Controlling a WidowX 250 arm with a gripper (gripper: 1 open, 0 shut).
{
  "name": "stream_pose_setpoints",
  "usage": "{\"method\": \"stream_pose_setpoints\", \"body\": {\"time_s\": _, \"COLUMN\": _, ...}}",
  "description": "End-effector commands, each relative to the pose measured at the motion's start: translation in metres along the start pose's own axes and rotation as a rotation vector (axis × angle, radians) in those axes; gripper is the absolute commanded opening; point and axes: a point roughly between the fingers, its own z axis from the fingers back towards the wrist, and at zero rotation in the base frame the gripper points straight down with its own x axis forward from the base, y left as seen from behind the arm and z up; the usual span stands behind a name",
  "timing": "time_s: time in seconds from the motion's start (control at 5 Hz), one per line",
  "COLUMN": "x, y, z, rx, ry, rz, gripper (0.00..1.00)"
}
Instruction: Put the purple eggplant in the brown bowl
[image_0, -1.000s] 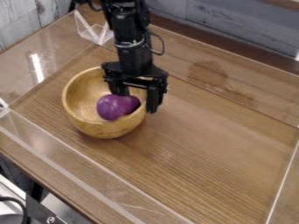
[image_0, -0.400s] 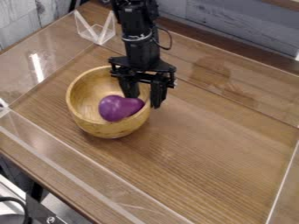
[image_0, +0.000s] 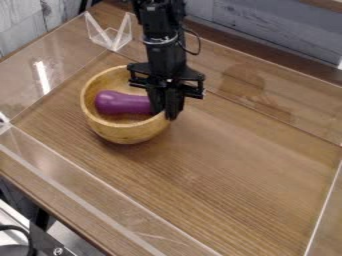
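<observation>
The purple eggplant (image_0: 123, 103) lies on its side inside the brown bowl (image_0: 115, 133), towards the bowl's left half. My gripper (image_0: 171, 108) points straight down over the right rim of the bowl. Its black fingers are closed on the rim. The fingertips stand just to the right of the eggplant. The arm rises behind the bowl and hides part of its far right rim.
The bowl stands on a wooden table (image_0: 241, 170) enclosed by low clear plastic walls. A clear plastic piece (image_0: 107, 35) sits at the back left. The table's front edge runs along the lower left.
The jaws were open astride the bowl's right rim and are now shut on it. The eggplant has dropped flat in the bowl, farther left. The gripper has shifted slightly right.
</observation>
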Motion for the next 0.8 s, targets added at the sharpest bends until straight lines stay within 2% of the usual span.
{"method": "stream_pose_setpoints", "body": {"time_s": 0.0, "x": 0.0082, "y": -0.0054, "z": 0.0175, "rx": 0.0, "ry": -0.052, "rz": -0.018, "gripper": 0.0}}
{"method": "stream_pose_setpoints", "body": {"time_s": 0.6, "x": 0.0056, "y": -0.0088, "z": 0.0264, "rx": -0.005, "ry": -0.044, "rz": -0.023, "gripper": 0.0}}
